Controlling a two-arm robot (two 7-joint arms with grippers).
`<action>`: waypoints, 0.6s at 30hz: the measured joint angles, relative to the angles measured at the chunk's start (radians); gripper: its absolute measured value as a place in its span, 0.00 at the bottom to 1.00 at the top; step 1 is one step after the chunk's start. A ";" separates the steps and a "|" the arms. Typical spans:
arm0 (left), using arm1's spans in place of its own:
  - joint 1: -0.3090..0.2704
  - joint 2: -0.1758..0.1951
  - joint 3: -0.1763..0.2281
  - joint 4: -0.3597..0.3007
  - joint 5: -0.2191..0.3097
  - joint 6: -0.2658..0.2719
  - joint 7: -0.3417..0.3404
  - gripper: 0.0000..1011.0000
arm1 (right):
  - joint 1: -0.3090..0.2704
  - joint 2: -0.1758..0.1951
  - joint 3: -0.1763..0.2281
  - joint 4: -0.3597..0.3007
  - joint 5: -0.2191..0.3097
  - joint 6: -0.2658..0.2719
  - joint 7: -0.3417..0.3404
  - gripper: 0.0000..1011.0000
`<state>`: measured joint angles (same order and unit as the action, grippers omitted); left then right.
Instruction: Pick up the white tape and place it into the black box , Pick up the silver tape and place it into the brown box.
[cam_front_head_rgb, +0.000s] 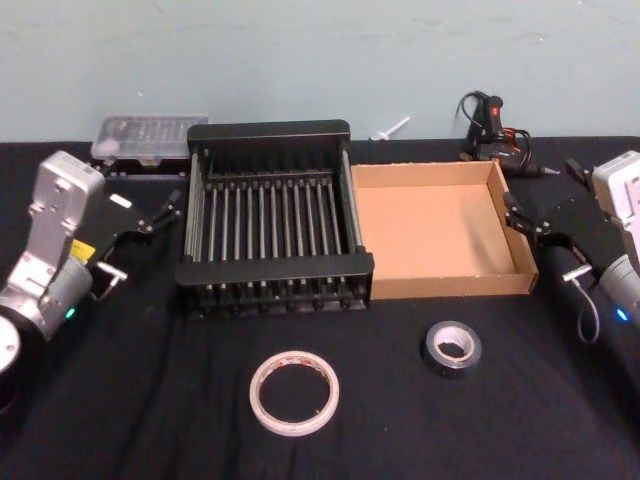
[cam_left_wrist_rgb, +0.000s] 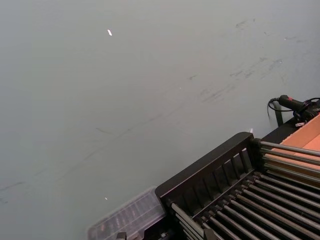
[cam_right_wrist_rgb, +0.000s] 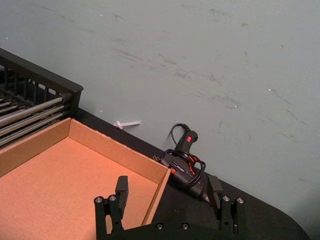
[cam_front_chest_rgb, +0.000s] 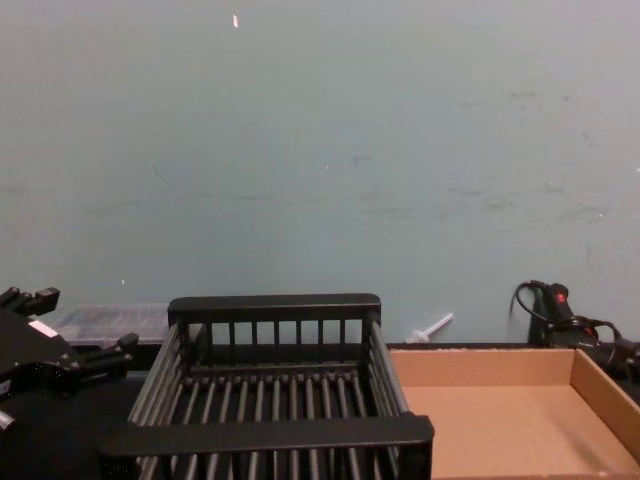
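Evidently nothing is grasped yet: the white tape (cam_front_head_rgb: 294, 392) lies flat on the desk (cam_front_head_rgb: 150, 400) before the black box (cam_front_head_rgb: 273, 219), the silver tape (cam_front_head_rgb: 451, 347) before the brown box (cam_front_head_rgb: 438, 243). Both the left end effector (cam_front_head_rgb: 160, 212) and right end effector (cam_front_head_rgb: 528, 221) hover spread wide, empty. The left should descend over 1 rim wall and lift level. No writing is legible.

No readable text, label, brand or number appears anywhere. The white tape (cam_front_head_rgb: 294, 392) has red print on its inner core, but the marks are too small to make out as words.
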<state>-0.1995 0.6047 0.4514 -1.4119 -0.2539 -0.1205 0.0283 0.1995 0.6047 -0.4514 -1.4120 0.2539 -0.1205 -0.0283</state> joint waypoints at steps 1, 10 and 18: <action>0.000 0.000 0.000 0.000 0.000 0.000 0.000 0.99 | 0.000 0.000 0.000 0.000 0.000 0.000 0.000 0.99; 0.000 0.000 0.000 0.000 0.000 0.000 0.000 0.99 | 0.000 0.000 0.000 0.000 0.000 0.000 0.000 0.99; 0.000 0.000 0.000 0.000 0.000 0.000 0.000 0.99 | 0.000 0.000 0.000 0.000 0.000 0.000 0.000 0.99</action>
<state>-0.1995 0.6047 0.4514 -1.4120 -0.2539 -0.1205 0.0283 0.1995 0.6047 -0.4514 -1.4120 0.2539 -0.1205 -0.0282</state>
